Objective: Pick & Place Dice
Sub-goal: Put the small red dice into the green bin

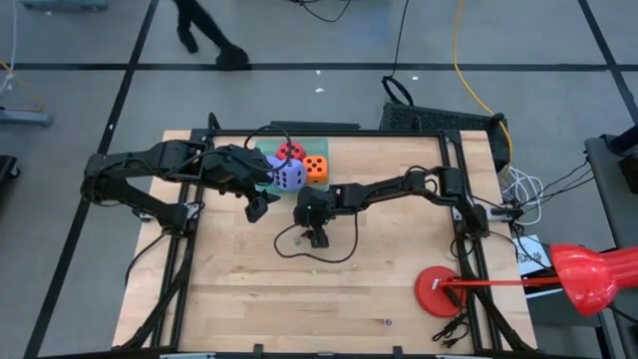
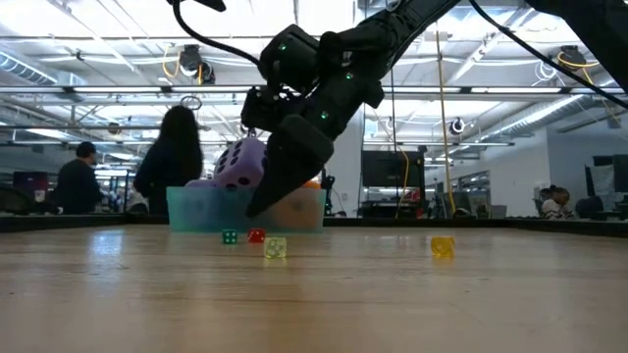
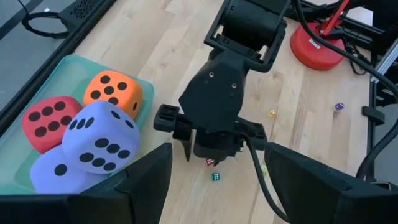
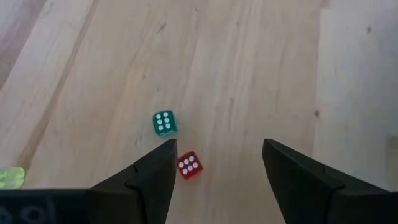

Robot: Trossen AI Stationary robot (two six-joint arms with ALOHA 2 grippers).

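Four foam dice sit in the teal tray (image 3: pixel 37 81) at the table's far middle: red (image 3: pixel 51 121), orange (image 3: pixel 115 92), one purple-blue (image 3: pixel 56 173), and a second purple-blue (image 3: pixel 102 138) stacked on top of the others (image 2: pixel 238 162). My left gripper (image 3: pixel 217 152) is open and hovers just on the near side of the tray (image 1: pixel 257 207). My right gripper (image 4: pixel 219 149) is also open and points down at the table's middle (image 1: pixel 317 237). It stands over a tiny red die (image 4: pixel 189 165) that lies between its fingers.
Tiny dice lie on the wood: green (image 4: pixel 164 122), yellow-green (image 2: pixel 275 247), yellow (image 2: pixel 442 245), and purple (image 1: pixel 387 321) near the front edge. A red-based stand (image 1: pixel 437 289) is at the right front. A thin cable (image 1: pixel 299 251) loops under the right gripper. People stand in the room behind the table.
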